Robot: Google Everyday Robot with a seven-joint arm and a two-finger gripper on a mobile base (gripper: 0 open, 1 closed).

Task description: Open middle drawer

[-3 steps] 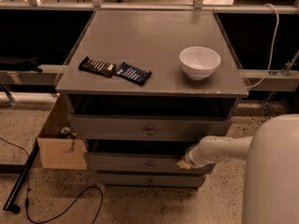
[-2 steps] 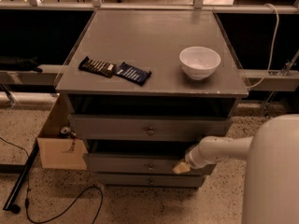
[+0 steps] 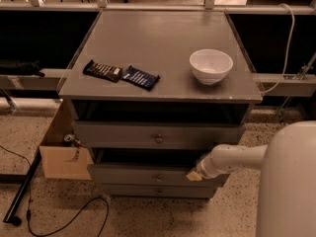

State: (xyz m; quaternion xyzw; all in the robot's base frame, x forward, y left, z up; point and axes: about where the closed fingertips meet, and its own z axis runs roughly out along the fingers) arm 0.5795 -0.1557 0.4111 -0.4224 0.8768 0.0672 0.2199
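an open brown cardboard box [image 3: 58, 157] sits on the floor against the left side of the grey wooden cabinet [image 3: 158, 43], and a thin black cable [image 3: 74, 216] loops on the floor before the cabinet's left front corner. both lie clear of where the drawers slide out, so they should not hinder the pull.

on the cabinet's top, left of centre, a dark brown wrapped snack bar [image 3: 102, 71] and a blue wrapped snack bar [image 3: 140, 77] lie flat, end to end. they play no part in the task and look unlikely to move with it.

the grey flat-fronted middle drawer [image 3: 123, 174] is the second of three fronts in the cabinet, with its small round knob [image 3: 158, 178] at the centre of its face. a dark gap shows above its front edge, so i judge it already drawn out some way.

a white round ceramic bowl [image 3: 211, 65] stands upright on the right half of the cabinet's top, near the front edge. a gentle pull should leave it steady.

the cream-tipped gripper [image 3: 193, 175] sits at the right part of the middle drawer's front, right of the knob and seemingly against the face, probably placed there to drag the drawer outward. whether its jaws are spread or clamped i cannot tell. the white tubular arm [image 3: 237, 159] reaches in low from the cabinet's right, level with that drawer, likely so the pull runs straight out.
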